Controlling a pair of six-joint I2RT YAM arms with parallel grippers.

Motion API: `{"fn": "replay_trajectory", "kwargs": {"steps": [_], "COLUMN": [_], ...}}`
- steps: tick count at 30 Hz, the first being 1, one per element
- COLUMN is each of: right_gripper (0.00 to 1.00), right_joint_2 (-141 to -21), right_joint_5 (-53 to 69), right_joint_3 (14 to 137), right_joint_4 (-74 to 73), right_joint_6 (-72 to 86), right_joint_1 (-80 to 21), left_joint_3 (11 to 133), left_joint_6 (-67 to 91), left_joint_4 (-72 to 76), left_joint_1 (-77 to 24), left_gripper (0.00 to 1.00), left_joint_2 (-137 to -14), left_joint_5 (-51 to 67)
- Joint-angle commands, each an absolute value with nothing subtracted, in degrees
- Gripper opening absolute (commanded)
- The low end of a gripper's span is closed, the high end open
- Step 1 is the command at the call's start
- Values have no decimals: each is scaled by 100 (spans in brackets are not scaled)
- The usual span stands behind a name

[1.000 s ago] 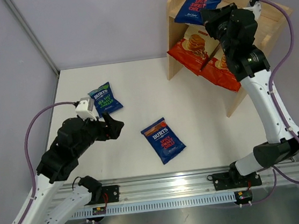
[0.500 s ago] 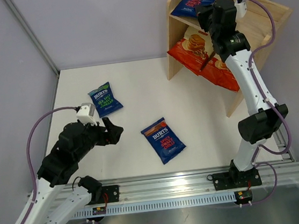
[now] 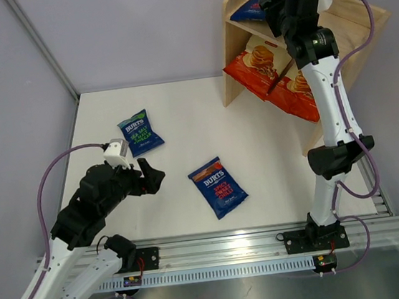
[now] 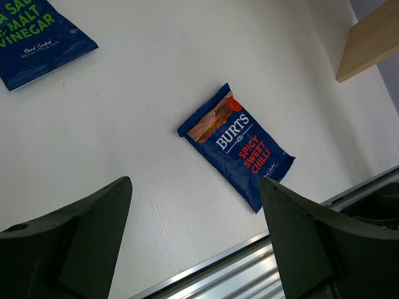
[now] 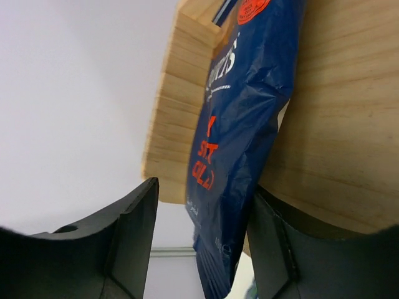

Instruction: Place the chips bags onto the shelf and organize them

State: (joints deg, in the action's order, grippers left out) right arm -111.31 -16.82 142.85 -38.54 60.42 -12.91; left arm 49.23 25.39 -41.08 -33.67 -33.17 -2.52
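Observation:
A red-lettered dark blue Burts bag [image 3: 243, 9] lies on the top tier of the wooden shelf [image 3: 234, 37]. My right gripper [image 3: 271, 8] is at its near end. In the right wrist view the bag [image 5: 243, 112] rests against the shelf board [image 5: 336, 124] between the parted jaws of my right gripper [image 5: 204, 187], with a clear gap on the left side. Two cream-and-red cassava bags [image 3: 258, 62] [image 3: 298, 95] lean in the lower tier. Another red-lettered Burts bag [image 3: 218, 187] [image 4: 237, 146] and a green-lettered one [image 3: 138, 132] [image 4: 37, 37] lie flat on the table. My left gripper [image 3: 152, 175] [image 4: 196, 205] hovers open and empty between them.
The white table [image 3: 181, 115] ends at a metal rail [image 3: 225, 246] [image 4: 249, 274] along its near edge, where the arm bases are bolted. Grey walls close the left and back. The shelf stands at the back right; one corner [image 4: 374, 40] shows in the left wrist view.
My right arm carried the Burts bag further back onto the top tier and its jaws have parted. The left arm has barely shifted.

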Motion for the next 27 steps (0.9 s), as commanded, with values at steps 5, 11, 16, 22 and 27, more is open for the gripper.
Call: {"fn": "replay_trajectory", "kwargs": {"steps": [5, 11, 16, 22, 27], "right_gripper": [63, 64, 52, 28, 26], "right_joint_2": [-11136, -11004, -10829, -11064, -11557], "right_joint_5": [-1582, -1293, -1625, -1363, -906], "right_joint_3": [14634, 14713, 14591, 14668, 15073], "right_joint_4": [-4754, -4904, -4992, -4807, -4799], "right_joint_6": [4976, 4211, 3903, 3762, 3911], "right_joint_1": [-1274, -1257, -1257, -1152, -1011], "left_joint_3": [4939, 4895, 4860, 4816, 4790], "left_joint_6": [2382, 2355, 2364, 2382, 2417], "left_joint_4": [-3973, -4025, -4052, -3999, -4034], "left_joint_1": [-3349, -3349, -3349, -3349, -3349], "left_gripper": [85, 83, 81, 80, 79], "left_joint_2": [-3287, -3243, -3226, -3234, -3226], "left_joint_5": [-97, -35, 132, 176, 167]}}
